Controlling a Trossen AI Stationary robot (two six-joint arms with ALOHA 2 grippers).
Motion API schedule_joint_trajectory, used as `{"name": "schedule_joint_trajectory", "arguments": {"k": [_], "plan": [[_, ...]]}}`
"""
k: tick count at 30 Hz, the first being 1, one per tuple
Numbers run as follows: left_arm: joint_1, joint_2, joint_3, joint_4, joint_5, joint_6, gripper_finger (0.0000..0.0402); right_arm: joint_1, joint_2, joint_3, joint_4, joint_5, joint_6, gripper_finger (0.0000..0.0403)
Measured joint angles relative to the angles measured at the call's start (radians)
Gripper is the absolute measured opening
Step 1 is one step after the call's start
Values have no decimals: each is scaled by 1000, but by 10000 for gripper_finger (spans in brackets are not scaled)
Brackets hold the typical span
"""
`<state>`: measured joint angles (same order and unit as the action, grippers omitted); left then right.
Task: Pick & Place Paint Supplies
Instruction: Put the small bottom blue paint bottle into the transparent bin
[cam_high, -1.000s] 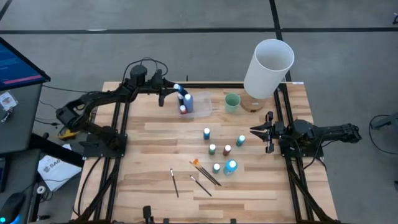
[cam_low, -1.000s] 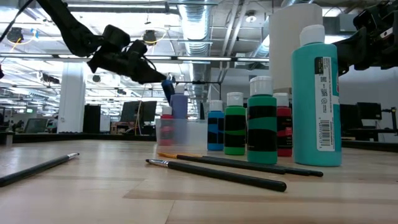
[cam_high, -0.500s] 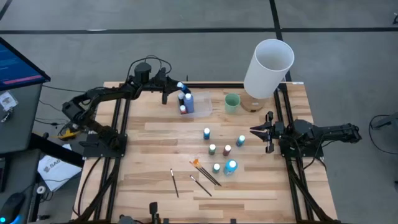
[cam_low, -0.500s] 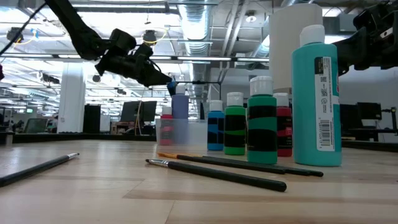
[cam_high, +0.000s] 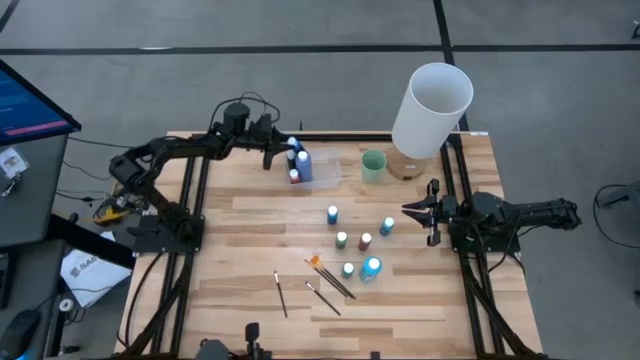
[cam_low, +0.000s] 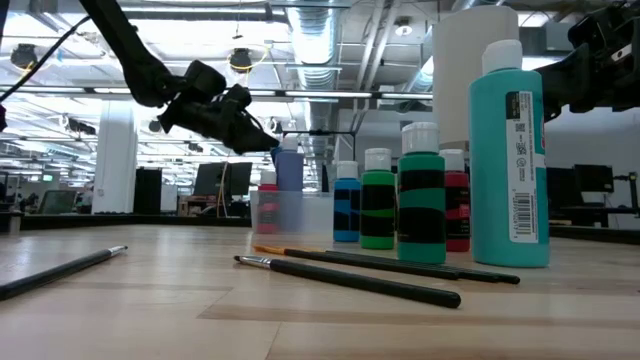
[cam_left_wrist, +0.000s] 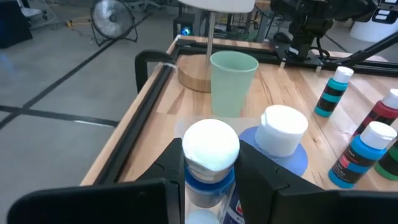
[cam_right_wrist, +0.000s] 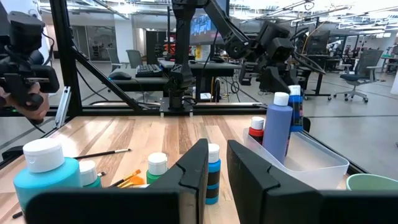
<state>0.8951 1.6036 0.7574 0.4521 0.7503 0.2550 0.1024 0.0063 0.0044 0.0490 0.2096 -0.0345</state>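
My left gripper (cam_high: 287, 150) is at the table's far side, shut on a small blue paint bottle (cam_left_wrist: 211, 149) with a white cap. It hangs over the left end of a clear tray (cam_high: 312, 168) that holds a periwinkle bottle (cam_high: 303, 160) and a red one (cam_high: 295, 176). Several more bottles stand mid-table: blue (cam_high: 332, 214), teal (cam_high: 387, 226), green (cam_high: 342, 240), red (cam_high: 365, 241) and a large teal one (cam_high: 371, 267). Dark brushes (cam_high: 335, 281), one with orange (cam_high: 314, 262), lie flat near them. My right gripper (cam_high: 408, 211) waits at the right, fingers slightly apart. My left gripper pinches the blue bottle between its two fingers, on the body just under the white cap (cam_left_wrist: 210, 178). The fingers come slanting down from the table's left side. The bottle is tilted in the hold, above the tray; its lower end is hidden by the fingers.
A pale green cup (cam_high: 373, 165) and a tall white cylinder (cam_high: 432, 108) on a round wooden base stand at the far right. Another brush (cam_high: 280, 293) lies near the front edge. Bare wood stretches along the table's left and near sides.
My left gripper has carried the blue bottle a little toward the table's right, from beside the tray's left end to right against the periwinkle bottle, and has dipped slightly. It has kept its hold.
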Motion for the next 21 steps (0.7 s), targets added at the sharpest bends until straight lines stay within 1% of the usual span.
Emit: {"name": "schedule_joint_trajectory", "arguments": {"k": [8, 13, 17, 21], "plan": [[0, 48, 0, -4, 0, 2, 73, 0, 0, 0, 0, 0, -2, 54], [0, 56, 0, -4, -1, 2, 73, 0, 0, 0, 0, 0, -2, 54], [-1, 56, 0, -15, -17, 24, 78, 0, 0, 0, 0, 0, -2, 54], [-20, 56, 0, -35, -65, 79, 82, 0, 0, 0, 0, 0, -2, 54]]}}
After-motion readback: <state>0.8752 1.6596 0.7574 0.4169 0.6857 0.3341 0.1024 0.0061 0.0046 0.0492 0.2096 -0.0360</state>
